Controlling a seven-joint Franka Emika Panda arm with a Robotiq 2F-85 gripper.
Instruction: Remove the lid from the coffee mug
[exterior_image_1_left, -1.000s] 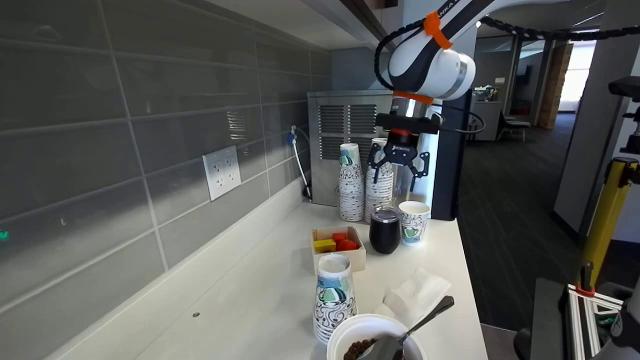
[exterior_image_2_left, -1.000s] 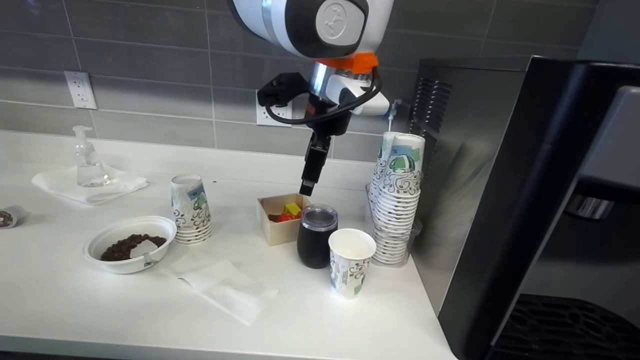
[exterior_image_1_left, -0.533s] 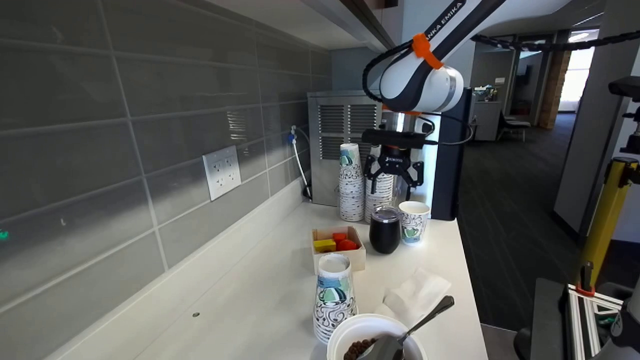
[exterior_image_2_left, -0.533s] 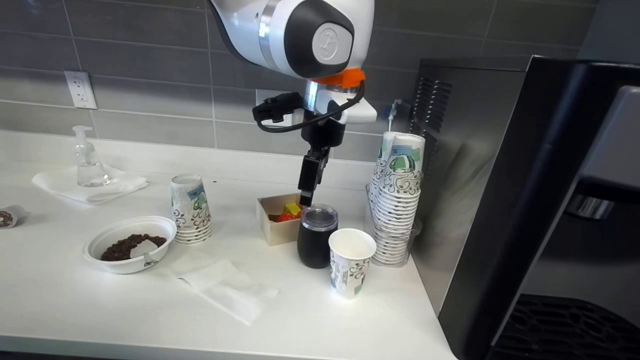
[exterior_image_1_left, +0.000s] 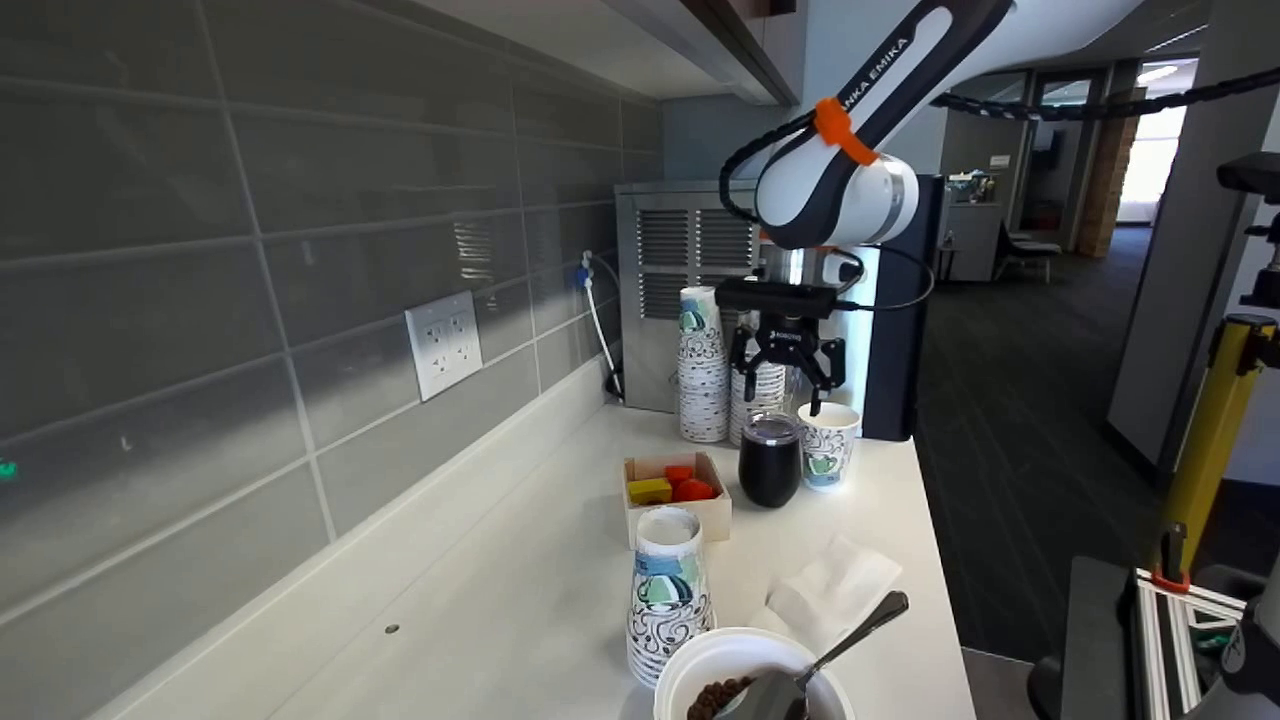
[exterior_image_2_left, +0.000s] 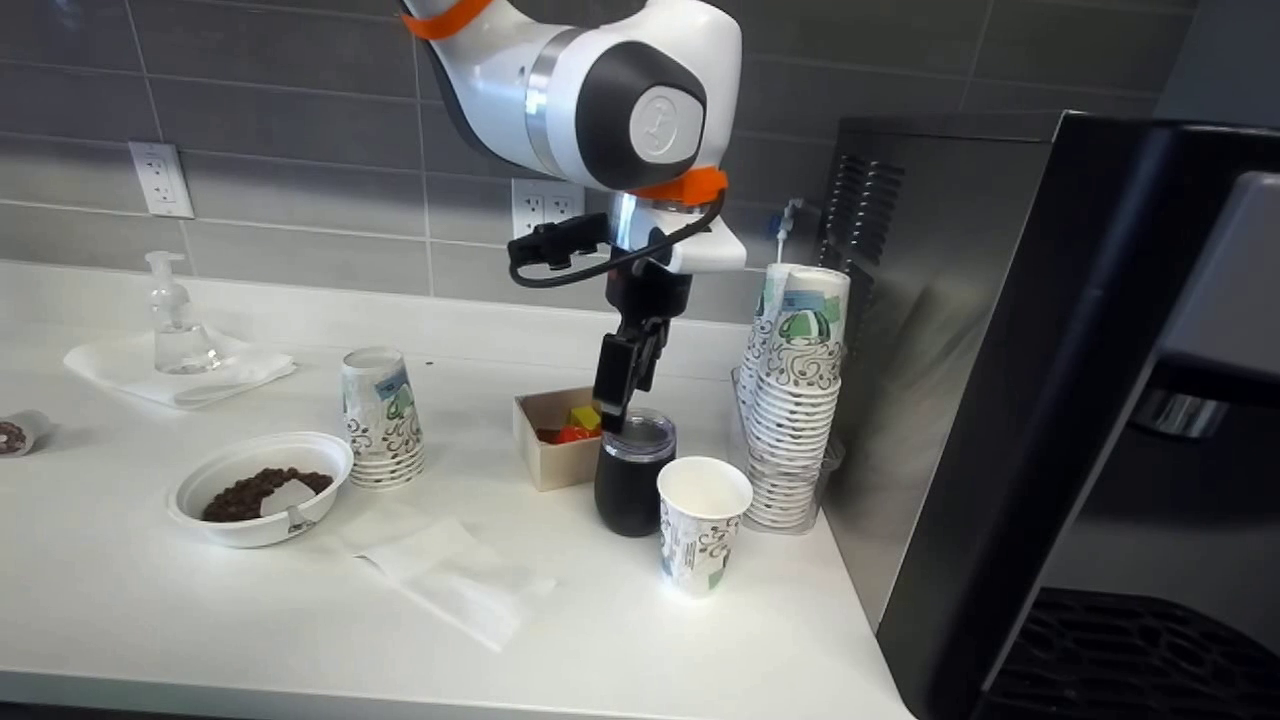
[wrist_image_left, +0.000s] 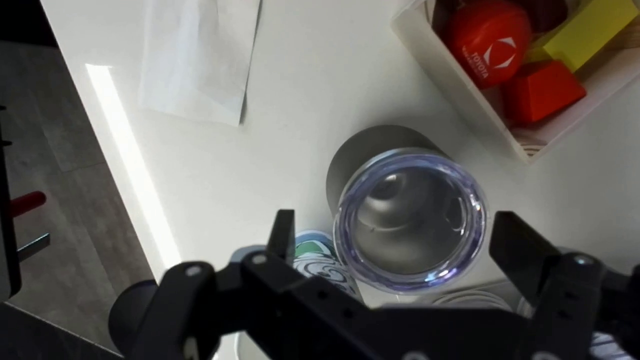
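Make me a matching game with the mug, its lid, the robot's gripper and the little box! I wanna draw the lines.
Things:
1. lid
2. coffee mug
3. gripper
4. little box

Clues:
A. holding red and yellow pieces
B. black, standing beside a paper cup
C. open and pointing down
D. see-through, on top of the coffee mug

Pairs: 1-D; 2-B; 3-C; 4-A

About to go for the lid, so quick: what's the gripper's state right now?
Gripper: open, holding nothing; jaws apart, with the lid showing between them in the wrist view.
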